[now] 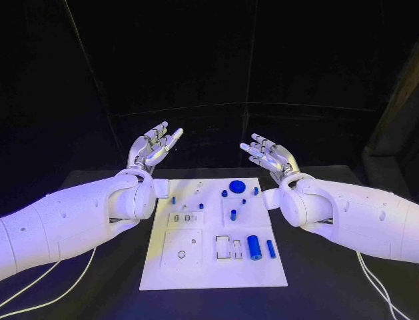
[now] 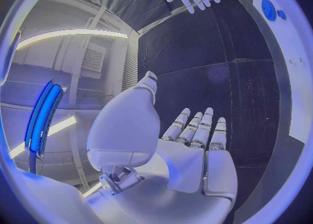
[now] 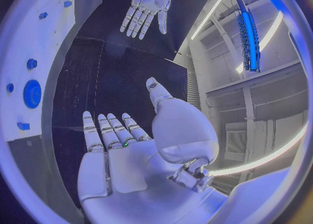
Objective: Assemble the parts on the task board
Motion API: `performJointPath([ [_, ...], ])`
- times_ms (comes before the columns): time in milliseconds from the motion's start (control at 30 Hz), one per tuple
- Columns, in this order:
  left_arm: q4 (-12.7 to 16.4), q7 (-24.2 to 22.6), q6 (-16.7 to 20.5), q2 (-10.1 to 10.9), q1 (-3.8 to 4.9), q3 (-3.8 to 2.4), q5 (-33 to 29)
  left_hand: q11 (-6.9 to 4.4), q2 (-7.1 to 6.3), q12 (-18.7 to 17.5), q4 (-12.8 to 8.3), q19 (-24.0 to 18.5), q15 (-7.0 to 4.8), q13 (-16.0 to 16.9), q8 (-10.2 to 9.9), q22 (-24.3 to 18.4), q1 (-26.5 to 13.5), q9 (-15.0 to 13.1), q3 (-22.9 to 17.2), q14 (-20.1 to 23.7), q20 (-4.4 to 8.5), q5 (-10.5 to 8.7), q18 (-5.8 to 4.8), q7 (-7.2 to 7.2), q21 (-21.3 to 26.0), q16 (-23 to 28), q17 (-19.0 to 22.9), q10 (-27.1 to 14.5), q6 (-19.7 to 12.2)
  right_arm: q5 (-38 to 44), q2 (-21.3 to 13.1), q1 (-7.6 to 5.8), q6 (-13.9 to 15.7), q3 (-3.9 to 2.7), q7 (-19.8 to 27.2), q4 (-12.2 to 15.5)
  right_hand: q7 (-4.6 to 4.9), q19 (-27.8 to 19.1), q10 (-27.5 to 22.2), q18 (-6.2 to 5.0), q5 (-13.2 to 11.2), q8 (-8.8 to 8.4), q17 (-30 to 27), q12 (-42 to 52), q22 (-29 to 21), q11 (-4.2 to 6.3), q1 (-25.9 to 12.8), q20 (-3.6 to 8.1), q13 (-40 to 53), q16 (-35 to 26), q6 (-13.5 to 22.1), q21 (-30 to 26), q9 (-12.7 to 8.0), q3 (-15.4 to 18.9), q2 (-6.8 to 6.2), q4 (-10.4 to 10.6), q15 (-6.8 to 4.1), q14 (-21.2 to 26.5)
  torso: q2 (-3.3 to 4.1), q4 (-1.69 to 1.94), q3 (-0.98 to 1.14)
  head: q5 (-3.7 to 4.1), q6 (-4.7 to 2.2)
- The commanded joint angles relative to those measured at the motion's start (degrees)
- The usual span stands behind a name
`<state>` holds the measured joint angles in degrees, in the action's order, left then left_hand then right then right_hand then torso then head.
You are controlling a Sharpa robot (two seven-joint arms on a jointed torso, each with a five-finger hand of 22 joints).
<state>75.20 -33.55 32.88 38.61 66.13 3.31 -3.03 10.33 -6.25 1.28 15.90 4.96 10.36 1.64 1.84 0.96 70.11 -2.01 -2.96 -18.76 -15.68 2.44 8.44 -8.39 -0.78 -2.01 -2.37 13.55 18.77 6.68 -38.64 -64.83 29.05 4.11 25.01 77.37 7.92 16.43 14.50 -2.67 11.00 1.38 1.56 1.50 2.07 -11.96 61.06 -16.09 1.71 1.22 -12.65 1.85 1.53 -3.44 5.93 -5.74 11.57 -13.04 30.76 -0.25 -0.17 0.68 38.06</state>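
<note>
The white task board (image 1: pixel 167 273) lies in the middle of the black table. On it sit small blue parts: a round disc (image 1: pixel 237 186) near the far edge, a thick cylinder (image 1: pixel 254 247) and a thin pin (image 1: pixel 270 249) toward the near right. My left hand (image 1: pixel 154 146) is raised above the table beyond the board's far left corner, fingers spread, holding nothing. My right hand (image 1: pixel 270 157) is raised beyond the far right corner, likewise spread and empty. In the left wrist view my left hand (image 2: pixel 195 151) shows its open palm; in the right wrist view my right hand (image 3: pixel 117 151) does too.
The black table (image 1: pixel 324 280) extends on both sides of the board. White cables (image 1: pixel 36 287) hang at the near left, and another cable (image 1: pixel 378 287) at the near right. The board's edge with the blue disc (image 3: pixel 31 94) appears in the right wrist view.
</note>
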Motion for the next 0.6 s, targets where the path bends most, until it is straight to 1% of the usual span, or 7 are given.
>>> performJointPath([
  [33,-0.52,-3.83,-5.31,-0.24,0.26,0.05,-1.13,0.53,-0.27,0.45,0.86,0.14,0.43,0.13,0.3,0.09,2.59,-0.17,-0.22,-1.11,-0.92,0.41,1.25,-4.21,-0.24,-0.37,-0.19,0.85,0.96,6.0,0.73,-0.71,-10.88,0.38,-2.9,-1.64,6.87,2.96,6.02,-1.31,-0.33,0.68,0.54,0.86,0.53,-0.95,5.6,-0.69,0.5,1.09,-4.45,0.98,0.48,-0.46,-0.08,-2.71,0.84,-6.09,-0.02,-0.02,-0.01,0.0,0.0],
  [100,-0.52,-3.83,-5.31,-0.24,0.26,0.05,-1.13,0.8,-0.08,0.48,0.86,0.19,0.57,0.15,0.34,0.12,2.65,-0.19,-0.35,-1.32,-0.97,0.4,1.22,-4.48,-0.28,-0.44,-0.23,1.0,1.12,7.11,1.31,-1.17,-13.08,0.76,-3.5,-2.84,7.46,17.79,17.3,-4.39,-0.38,2.14,1.83,2.99,2.84,-1.97,8.25,-0.29,1.52,4.11,-12.08,5.33,1.32,-0.87,-0.13,-4.44,1.34,-19.96,-0.02,-0.02,-0.01,0.0,0.0],
  [200,-0.52,-3.83,-5.31,-0.24,0.26,0.05,-1.13,1.12,0.22,0.57,0.78,0.6,0.74,0.22,0.43,0.23,2.92,-0.25,-0.57,-2.12,-1.01,0.39,1.17,-4.79,-0.43,-0.61,-0.37,1.58,1.63,7.92,1.74,-1.52,-14.71,1.04,-3.94,-3.73,6.8,24.5,32.43,-6.62,-0.55,4.22,2.57,5.99,3.57,-0.89,10.64,-0.47,2.45,6.87,-22.8,7.86,2.31,-1.27,-0.25,-6.07,-0.16,-34.39,-0.02,-0.02,-0.01,0.0,0.0],
  [300,-0.52,-3.83,-5.31,-0.24,0.26,0.05,-1.13,1.47,0.41,0.69,0.72,1.31,0.99,0.31,0.55,0.4,3.37,-0.34,-0.73,-3.87,-1.04,0.37,1.01,-5.11,-0.69,-0.98,-0.62,2.63,2.48,8.13,1.85,-1.61,-15.12,1.11,-4.05,-3.96,6.22,26.99,36.19,-7.71,-0.58,5.28,2.26,6.51,3.46,0.11,11.83,-0.44,2.13,7.05,-29.94,8.66,2.68,-1.57,-0.15,-6.95,-1.26,-38.34,-0.02,-0.02,-0.01,0.0,0.0],
  [333,0.21,-2.67,-8.47,1.66,0.3,0.07,-1.06,1.52,0.46,0.71,0.7,1.47,1.03,0.33,0.57,0.44,3.48,-0.36,-0.75,-4.27,-1.06,0.37,0.97,-5.17,-0.75,-1.07,-0.68,2.87,2.66,15.88,-0.28,-1.63,-12.29,1.08,-0.52,-6.11,6.09,27.54,36.98,-7.81,-0.62,5.36,2.17,6.46,3.37,0.28,12.0,-0.38,2.02,6.91,-31.41,8.78,2.66,-1.63,-0.14,-7.13,-1.46,-39.19,-0.06,0.05,-0.15,-0.21,1.12],
  [433,0.89,-3.02,-9.28,2.54,0.3,0.07,-1.06,1.94,0.98,1.06,0.41,2.99,1.27,0.56,0.85,0.76,4.33,-0.54,-0.99,-7.42,-1.1,0.41,0.77,-5.44,-1.27,-1.82,-1.1,5.26,4.44,17.82,-0.75,-1.64,-11.42,1.06,-0.59,-6.3,5.5,30.15,39.88,-7.99,-0.82,5.55,2.06,6.14,3.18,1.12,12.61,0.22,1.84,6.64,-36.58,9.53,2.55,-2.06,-0.04,-7.94,-2.29,-42.65,0.4,-0.05,-0.07,-0.24,1.03],
  [600,1.67,-3.27,-10.75,3.64,0.29,0.08,-1.06,4.54,1.01,4.39,-3.21,13.36,3.02,2.15,1.74,2.79,9.68,-1.03,-1.43,-21.96,-1.27,0.27,-0.91,-4.1,-5.11,-6.12,-3.05,21.18,10.04,22.29,-1.4,-1.7,-10.49,1.01,-1.67,-6.73,4.75,34.01,43.53,-8.04,-0.88,5.08,2.15,5.39,2.98,2.08,12.63,1.56,1.83,6.5,-39.86,10.68,2.3,-2.79,-0.42,-9.37,-3.72,-47.69,0.9,-0.04,-0.05,-0.13,1.09],
])
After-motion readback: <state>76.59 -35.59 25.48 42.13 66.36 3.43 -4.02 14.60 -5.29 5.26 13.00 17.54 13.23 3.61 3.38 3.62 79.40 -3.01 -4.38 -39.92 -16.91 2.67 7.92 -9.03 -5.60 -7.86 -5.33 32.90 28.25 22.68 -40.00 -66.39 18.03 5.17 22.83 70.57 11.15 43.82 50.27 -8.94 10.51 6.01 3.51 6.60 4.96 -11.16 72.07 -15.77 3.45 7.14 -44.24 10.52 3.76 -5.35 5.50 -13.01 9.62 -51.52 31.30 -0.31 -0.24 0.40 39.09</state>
